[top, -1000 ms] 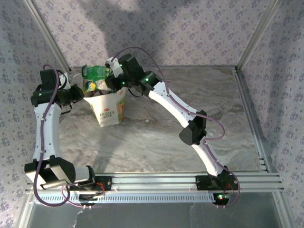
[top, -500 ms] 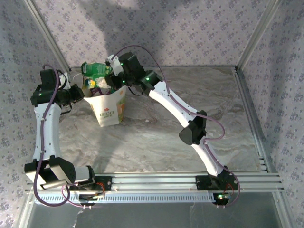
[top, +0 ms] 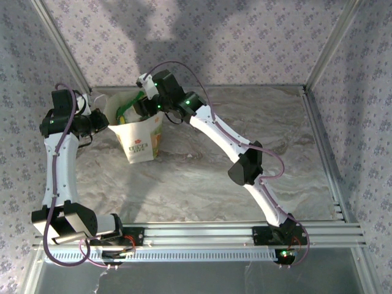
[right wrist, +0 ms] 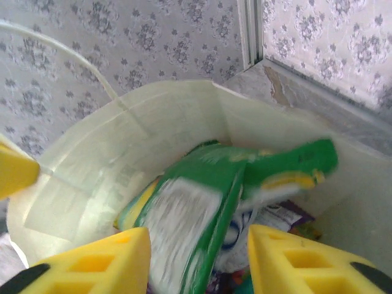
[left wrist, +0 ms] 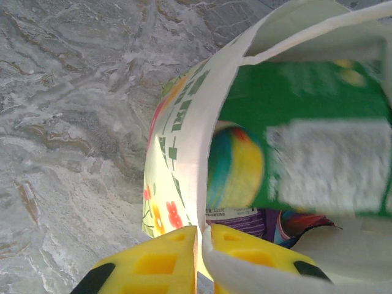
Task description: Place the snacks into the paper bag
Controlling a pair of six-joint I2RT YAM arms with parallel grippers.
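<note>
Your right fingers (right wrist: 98,263) stand wide apart with nothing in their grip, directly over the mouth of the paper bag (right wrist: 153,122). The green packet (right wrist: 202,202) lies just beyond the tips and between them, touching neither. It is blurred and tilted. Judgement: it has been let go and is dropping in. Your left fingers (left wrist: 153,269) are closed on the bag's rim, the white wall pinched in the slit between them. Likely purpose: to keep the mouth open and the bag upright on the marble table (top: 202,177) while the other arm loads. Deeper than the green packet, further from both sets of tips, more snacks sit in the bag, a purple packet (left wrist: 245,222) among them. The count cannot be read. In the way: the cord handle (right wrist: 73,55) arcs beyond the right tips, and one corner of the green packet reaches toward the bag wall, where it may hang up. Withdraw the right fingers straight up, off rim and cord.
</note>
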